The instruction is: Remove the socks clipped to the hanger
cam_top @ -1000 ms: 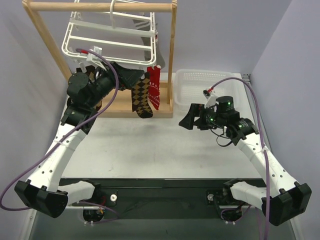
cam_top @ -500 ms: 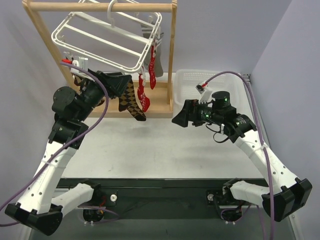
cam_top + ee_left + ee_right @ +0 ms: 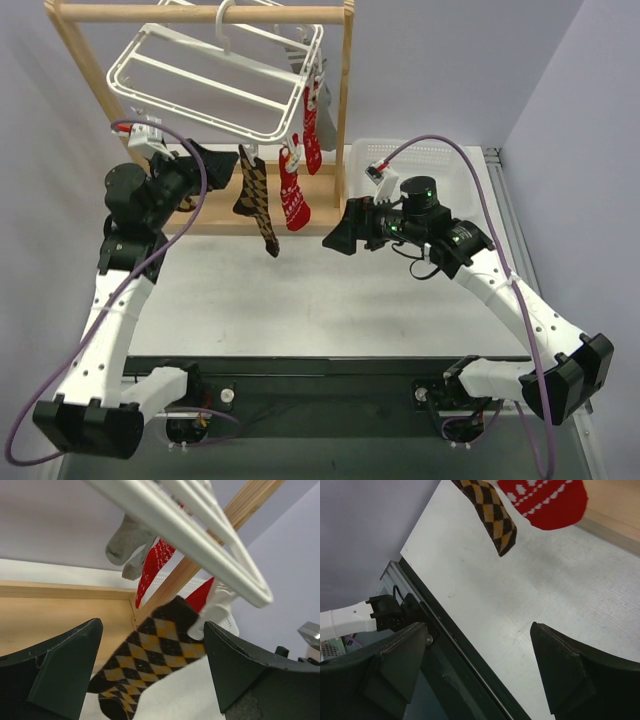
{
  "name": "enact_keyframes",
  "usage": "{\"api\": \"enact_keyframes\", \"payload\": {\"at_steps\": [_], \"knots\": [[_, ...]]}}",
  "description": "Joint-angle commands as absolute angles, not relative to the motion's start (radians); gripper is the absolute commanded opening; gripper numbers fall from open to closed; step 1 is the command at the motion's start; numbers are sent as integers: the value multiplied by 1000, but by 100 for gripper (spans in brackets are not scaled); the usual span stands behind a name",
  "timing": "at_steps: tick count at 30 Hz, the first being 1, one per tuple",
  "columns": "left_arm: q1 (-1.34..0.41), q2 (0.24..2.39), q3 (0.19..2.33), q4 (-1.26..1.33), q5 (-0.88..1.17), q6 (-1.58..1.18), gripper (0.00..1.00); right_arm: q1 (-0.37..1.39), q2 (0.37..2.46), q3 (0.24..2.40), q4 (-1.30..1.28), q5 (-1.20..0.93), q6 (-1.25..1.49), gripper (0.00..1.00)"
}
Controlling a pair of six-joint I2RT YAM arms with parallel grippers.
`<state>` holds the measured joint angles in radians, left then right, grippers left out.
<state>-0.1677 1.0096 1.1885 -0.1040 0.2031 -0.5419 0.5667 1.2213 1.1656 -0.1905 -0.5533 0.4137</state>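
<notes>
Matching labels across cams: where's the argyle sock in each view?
Top external: argyle sock hangs centre-left, just left of a red sock.
Left wrist: lower centre, seen between the camera's own fingers.
Right wrist: top edge, lower end only.
Shared landmark: wooden rack base.

place: robot lab test cell | enclosure: plain pale-violet panels boxing in a white tabletop | rig: left arm and right arm bolted to a black rail, purple cables hanging loose | staged props: bare wooden rack carrying a hanger of socks, white basket
</notes>
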Motion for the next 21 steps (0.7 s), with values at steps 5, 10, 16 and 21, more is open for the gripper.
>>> {"api": "enact_keyframes", "payload": {"at_steps": [5,10,16,21], "knots": [[-94,1114,1073,441,632,-768,95,604,1222,1216,-144,-563,384,88],[-94,1118,1065,503,667,-818,88,603,1264,1244,-95,-597,319,84],[-94,1106,1057,471,670,-813,86,614,1412,1315,133,-695,261,75],[-95,1086,1045,437,675,-807,83,617,1518,1388,284,-622,229,70]]}}
